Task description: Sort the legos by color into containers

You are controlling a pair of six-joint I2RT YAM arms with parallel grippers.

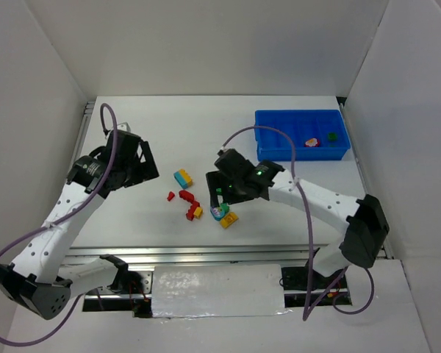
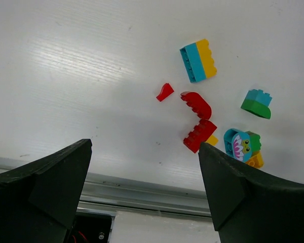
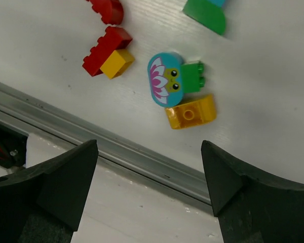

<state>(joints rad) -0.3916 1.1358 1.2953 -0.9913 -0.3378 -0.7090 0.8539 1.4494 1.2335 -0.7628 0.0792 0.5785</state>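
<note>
Legos [image 1: 191,200], small plastic bricks in red, yellow, green and cyan, are lying scattered mid-table. They are well apart from the shallow bright-blue plastic tray [image 1: 279,121] at the far right, where a reddish piece [image 1: 312,141] and a green piece [image 1: 331,136] are already sitting toward its right end.

A fresh pick seems to be the step in hand. The right gripper [image 3: 148,147] is hanging over the pile's right side, jaws spread wide with nothing between them. A rounded cyan brick with a flower face [image 3: 165,79] is lying just ahead of that gap, touching a green brick [image 3: 193,76], with a curved yellow-orange brick [image 3: 191,112] just beside.

The next move is calling for reaching forward and down, closing on one brick without catching its neighbours. The left gripper [image 2: 144,144] is hovering left of the pile, likewise wide and empty.
</note>
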